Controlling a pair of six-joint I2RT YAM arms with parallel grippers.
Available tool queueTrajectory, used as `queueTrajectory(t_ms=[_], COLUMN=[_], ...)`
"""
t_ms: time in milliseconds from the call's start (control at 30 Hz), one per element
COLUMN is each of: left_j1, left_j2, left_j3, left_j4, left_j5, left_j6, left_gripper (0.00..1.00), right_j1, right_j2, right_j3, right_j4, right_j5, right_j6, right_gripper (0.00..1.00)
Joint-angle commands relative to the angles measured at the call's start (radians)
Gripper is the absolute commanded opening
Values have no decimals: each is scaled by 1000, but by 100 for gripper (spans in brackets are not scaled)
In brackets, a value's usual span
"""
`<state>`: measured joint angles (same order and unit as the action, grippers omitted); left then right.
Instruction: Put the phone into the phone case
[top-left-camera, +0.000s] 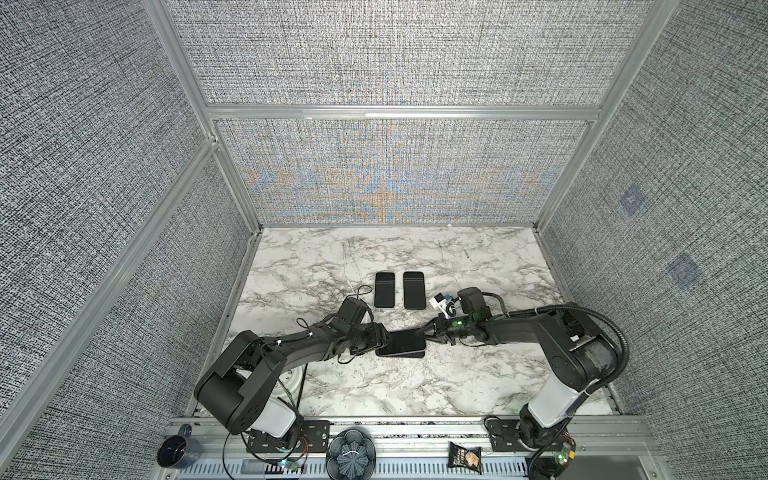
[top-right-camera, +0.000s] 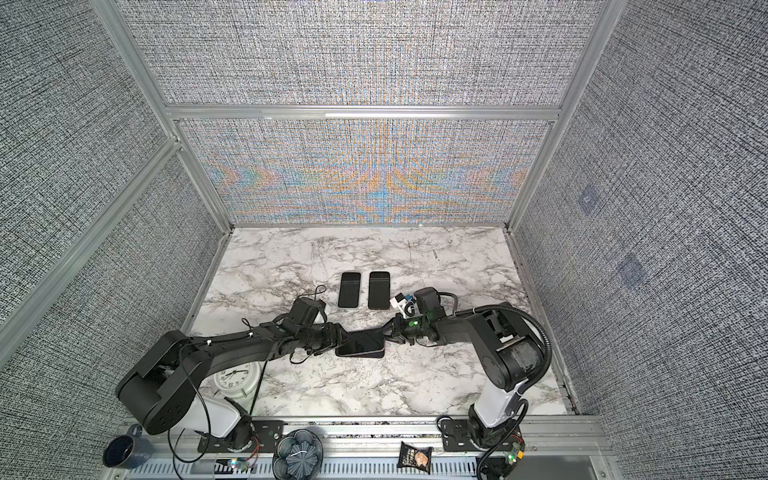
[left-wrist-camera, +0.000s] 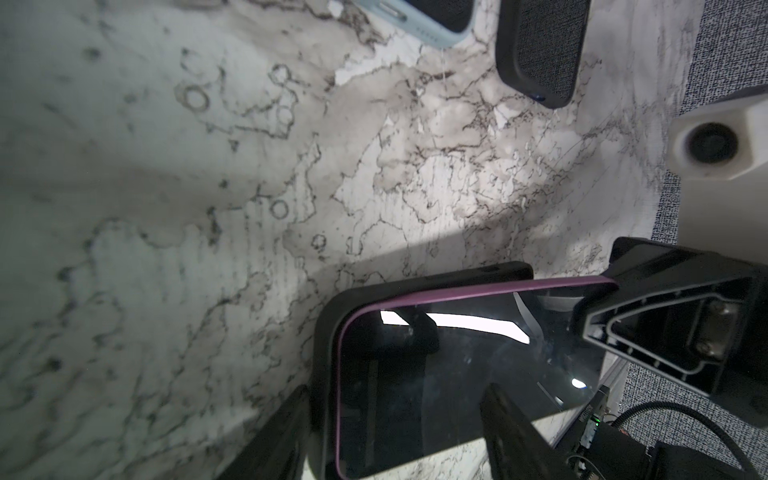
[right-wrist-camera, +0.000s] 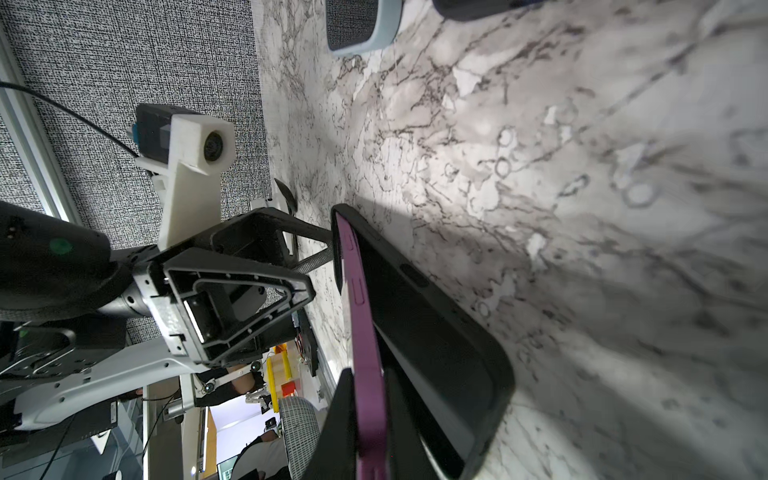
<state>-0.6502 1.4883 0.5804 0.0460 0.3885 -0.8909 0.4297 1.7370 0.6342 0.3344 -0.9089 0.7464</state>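
The phone (top-left-camera: 405, 340) has a dark screen and a purple rim. It lies slanted, its left end down inside the black phone case (top-left-camera: 399, 354) on the marble table and its right end raised. My right gripper (top-left-camera: 428, 332) is shut on that raised end; the purple rim (right-wrist-camera: 361, 332) runs between its fingers (right-wrist-camera: 399, 415). My left gripper (top-left-camera: 380, 338) stands open at the case's left end. In the left wrist view one of its fingers (left-wrist-camera: 274, 432) is beside the case wall (left-wrist-camera: 328, 332) and the other is over the screen (left-wrist-camera: 457, 374).
Two more phones with dark screens lie side by side behind the arms. A white alarm clock (top-right-camera: 232, 380) stands under the left arm. On the front rail are a dark mug (top-left-camera: 176, 453), a flower-shaped bowl (top-left-camera: 351, 457) and a snack packet (top-left-camera: 465, 457). Fabric walls close three sides.
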Motion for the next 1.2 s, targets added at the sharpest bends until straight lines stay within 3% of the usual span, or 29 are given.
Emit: queueTrajectory(t_ms=[0,200,667,1167], left_j1=[0,0,0,-1], left_j2=[1,-2,-20,-42], left_j3=[-8,-16,-36,-42], left_j4=[-14,-6,-6,-65], left_j5=[23,25,15,-18], left_j6=[-8,-11,-14,23], left_gripper=[67,67,66,67], right_j1=[11,14,52,115], right_j2=[20,22,-10,-107], right_j3=[-2,2,105,257], right_j4=[-101,-132,-386,-731], right_j5=[83,109,222,445], right_j6=[-14,-33,-164,-302], right_gripper=[1,9,31,55])
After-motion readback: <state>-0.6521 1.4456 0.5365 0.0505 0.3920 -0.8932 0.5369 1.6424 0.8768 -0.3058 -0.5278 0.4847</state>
